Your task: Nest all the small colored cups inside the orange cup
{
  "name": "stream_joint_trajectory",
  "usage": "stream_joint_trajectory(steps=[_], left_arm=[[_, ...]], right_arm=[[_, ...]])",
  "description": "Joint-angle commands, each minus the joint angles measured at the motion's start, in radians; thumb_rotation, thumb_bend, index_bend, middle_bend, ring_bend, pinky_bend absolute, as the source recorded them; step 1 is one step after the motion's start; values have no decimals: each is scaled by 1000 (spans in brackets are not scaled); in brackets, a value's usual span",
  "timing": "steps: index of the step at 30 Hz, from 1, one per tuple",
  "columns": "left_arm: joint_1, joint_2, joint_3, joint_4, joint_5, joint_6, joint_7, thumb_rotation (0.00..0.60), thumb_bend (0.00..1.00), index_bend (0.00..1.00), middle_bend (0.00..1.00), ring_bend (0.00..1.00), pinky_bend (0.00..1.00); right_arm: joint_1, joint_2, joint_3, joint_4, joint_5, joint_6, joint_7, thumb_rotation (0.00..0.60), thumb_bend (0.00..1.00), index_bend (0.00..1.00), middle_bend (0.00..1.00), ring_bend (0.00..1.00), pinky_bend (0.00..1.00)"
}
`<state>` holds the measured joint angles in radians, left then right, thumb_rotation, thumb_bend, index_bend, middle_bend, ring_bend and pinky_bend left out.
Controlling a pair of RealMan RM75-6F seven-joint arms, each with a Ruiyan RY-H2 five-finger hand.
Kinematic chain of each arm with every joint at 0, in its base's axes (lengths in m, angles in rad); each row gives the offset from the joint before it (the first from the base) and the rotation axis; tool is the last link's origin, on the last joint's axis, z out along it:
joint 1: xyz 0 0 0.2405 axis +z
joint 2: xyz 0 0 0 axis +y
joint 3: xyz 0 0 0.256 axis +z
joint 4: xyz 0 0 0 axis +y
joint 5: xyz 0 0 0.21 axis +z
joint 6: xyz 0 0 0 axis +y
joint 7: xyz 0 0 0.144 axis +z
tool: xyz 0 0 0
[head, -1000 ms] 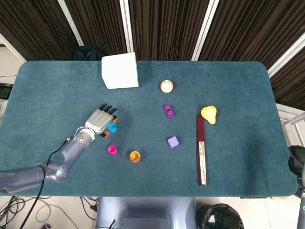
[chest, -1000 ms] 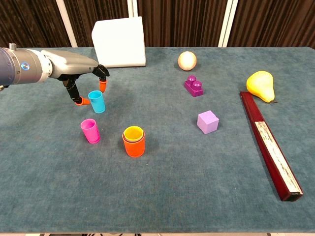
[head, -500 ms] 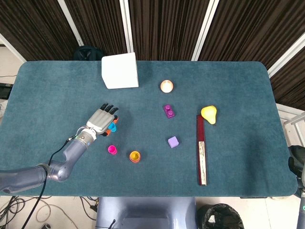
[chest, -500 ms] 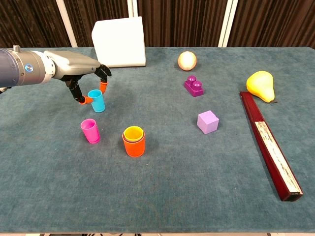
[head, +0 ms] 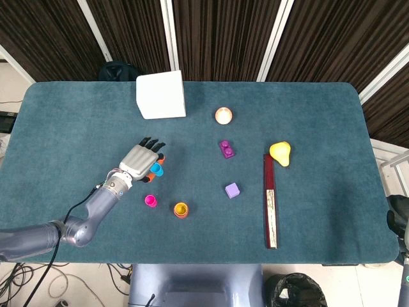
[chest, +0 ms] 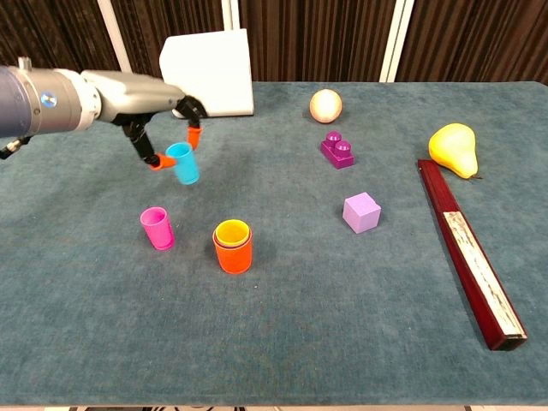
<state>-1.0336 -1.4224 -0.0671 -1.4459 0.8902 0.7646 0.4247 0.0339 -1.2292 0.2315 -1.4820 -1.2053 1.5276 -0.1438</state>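
Note:
My left hand (chest: 150, 107) (head: 139, 160) pinches a small blue cup (chest: 183, 163) (head: 156, 169) between orange-tipped fingertips, lifted off the table and tilted. The orange cup (chest: 233, 251) (head: 181, 210) stands upright to the lower right with a yellow cup (chest: 232, 232) nested in it. A pink cup (chest: 157, 228) (head: 150, 201) stands alone to the left of the orange cup, below the hand. My right hand shows partly at the right edge of the head view.
A white box (chest: 207, 72) stands at the back left, close behind the hand. A pale ball (chest: 325, 105), a purple brick (chest: 339, 149), a lilac cube (chest: 361, 211), a yellow pear (chest: 453, 147) and a long dark red bar (chest: 470, 253) lie to the right.
My left hand has closed on the blue cup and lifted it off the table, carrying it up and slightly right. The other cups have not moved.

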Motion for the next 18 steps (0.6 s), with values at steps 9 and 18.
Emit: stream_joint_trajectory(steps=[9, 18], left_arm=[[-22, 109, -35, -273, 85, 13, 5, 600, 340, 441, 89, 0, 0], [-43, 120, -12, -362, 104, -4, 54, 600, 340, 441, 91, 0, 0]], right_arm=[[-3, 5, 3, -4, 0, 6, 6, 600, 420, 36, 0, 35, 10], [-7, 11, 7, -10, -1, 14, 13, 600, 420, 36, 0, 35, 10]])
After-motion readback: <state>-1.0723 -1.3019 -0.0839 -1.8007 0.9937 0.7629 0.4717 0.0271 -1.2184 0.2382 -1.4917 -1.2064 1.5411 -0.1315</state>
